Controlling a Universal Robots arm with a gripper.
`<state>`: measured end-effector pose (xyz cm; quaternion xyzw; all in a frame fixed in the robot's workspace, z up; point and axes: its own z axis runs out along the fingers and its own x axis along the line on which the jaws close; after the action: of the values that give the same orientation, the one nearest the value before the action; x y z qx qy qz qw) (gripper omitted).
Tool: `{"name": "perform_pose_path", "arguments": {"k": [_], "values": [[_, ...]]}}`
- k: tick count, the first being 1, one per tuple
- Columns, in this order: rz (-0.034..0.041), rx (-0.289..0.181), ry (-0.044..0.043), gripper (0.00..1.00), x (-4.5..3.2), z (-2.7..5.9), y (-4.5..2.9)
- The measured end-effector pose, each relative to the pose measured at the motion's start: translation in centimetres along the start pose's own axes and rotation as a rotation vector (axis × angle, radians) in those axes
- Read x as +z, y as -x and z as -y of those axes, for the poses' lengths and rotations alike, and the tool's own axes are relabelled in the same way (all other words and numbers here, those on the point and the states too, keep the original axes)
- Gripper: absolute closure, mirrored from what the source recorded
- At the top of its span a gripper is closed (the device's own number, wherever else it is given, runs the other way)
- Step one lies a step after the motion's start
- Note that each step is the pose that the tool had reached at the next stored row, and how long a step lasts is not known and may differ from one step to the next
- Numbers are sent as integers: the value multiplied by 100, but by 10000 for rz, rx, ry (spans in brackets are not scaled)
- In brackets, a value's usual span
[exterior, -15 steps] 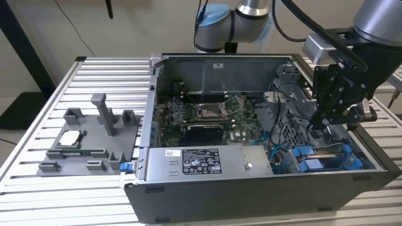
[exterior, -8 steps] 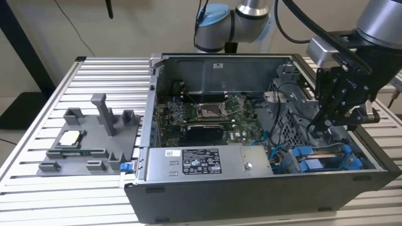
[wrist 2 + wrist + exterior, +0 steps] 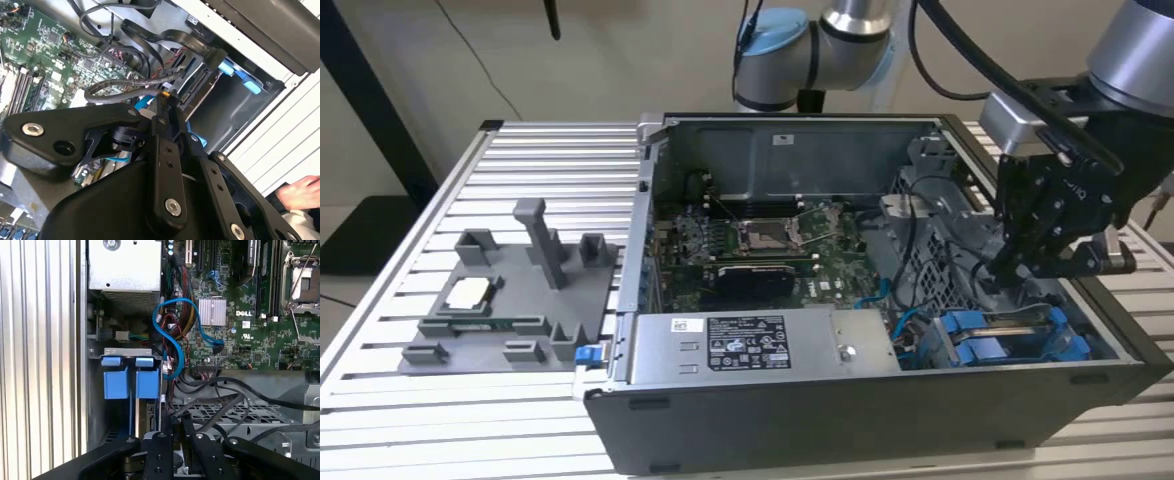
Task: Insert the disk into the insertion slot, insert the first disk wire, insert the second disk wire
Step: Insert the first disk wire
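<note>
- The robot's black hand (image 3: 1017, 268) reaches down into the open grey computer case (image 3: 854, 420), at the exterior view's right end of it.
- In the second wrist view the hand is clenched on the end of a black wire (image 3: 117, 86), its tips just beside the disk's connector edge.
- The flat disk in its bright blue plastic carrier (image 3: 200, 82) sits inside the narrow grey metal insertion slot (image 3: 1014, 340), between the blue rails.
- A thin blue cable (image 3: 175, 335) loops over the green circuit board (image 3: 250, 335) near the slot.
- A grey power-supply box with a white sticker (image 3: 747, 345) lies along the case's near wall.
- A grey plastic fixture tray (image 3: 507, 290) rests on the ribbed metal bench (image 3: 520, 160), well apart from the hand.
</note>
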<state>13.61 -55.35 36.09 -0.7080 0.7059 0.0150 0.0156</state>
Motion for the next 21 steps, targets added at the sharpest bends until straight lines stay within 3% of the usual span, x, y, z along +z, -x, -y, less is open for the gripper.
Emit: {"name": "perform_pose_path", "arguments": {"k": [11,21], "values": [[-3,59,-3,81,36,4,-161],[7,63,-2,81,62,100,-176]]}}
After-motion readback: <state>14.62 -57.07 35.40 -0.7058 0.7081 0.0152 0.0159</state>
